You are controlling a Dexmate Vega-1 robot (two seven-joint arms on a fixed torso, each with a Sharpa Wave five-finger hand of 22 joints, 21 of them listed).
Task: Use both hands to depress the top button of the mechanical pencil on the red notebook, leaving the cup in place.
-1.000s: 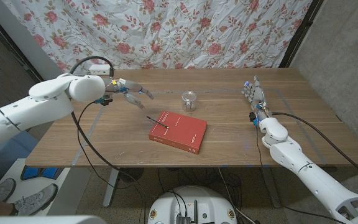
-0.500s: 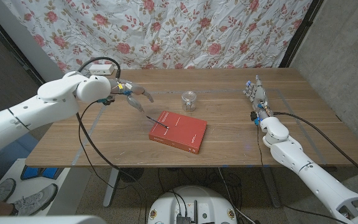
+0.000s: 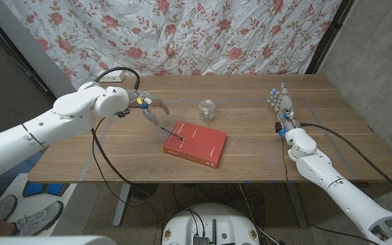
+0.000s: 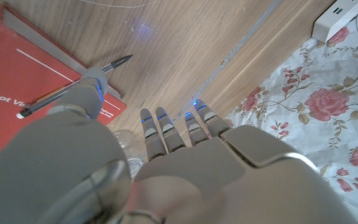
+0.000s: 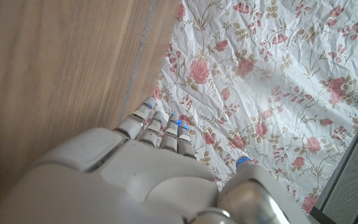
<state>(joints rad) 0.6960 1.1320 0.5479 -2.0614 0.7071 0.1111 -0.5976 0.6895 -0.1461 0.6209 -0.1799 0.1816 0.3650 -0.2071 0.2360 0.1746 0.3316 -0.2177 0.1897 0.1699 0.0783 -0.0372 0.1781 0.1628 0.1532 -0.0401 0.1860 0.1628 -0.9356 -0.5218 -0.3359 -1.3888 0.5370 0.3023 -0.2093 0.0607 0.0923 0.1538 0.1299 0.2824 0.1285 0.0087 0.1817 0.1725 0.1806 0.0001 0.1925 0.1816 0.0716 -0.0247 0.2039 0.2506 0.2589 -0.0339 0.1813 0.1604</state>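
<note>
Mechanical pencil (image 3: 174, 135) lay on red notebook (image 3: 195, 143), at corner nearest left hand (image 3: 146, 106), tip overhanging. Slim, dark barrel, pale button end; likely light, stiff, prone to roll, best pinched mid-barrel. Left hand hovered beside notebook, fingers spread, grasping nothing. Right hand (image 3: 279, 103) waited well apart from notebook, fingers straight, empty. Clear cup (image 3: 207, 109) stood just behind notebook.
</note>
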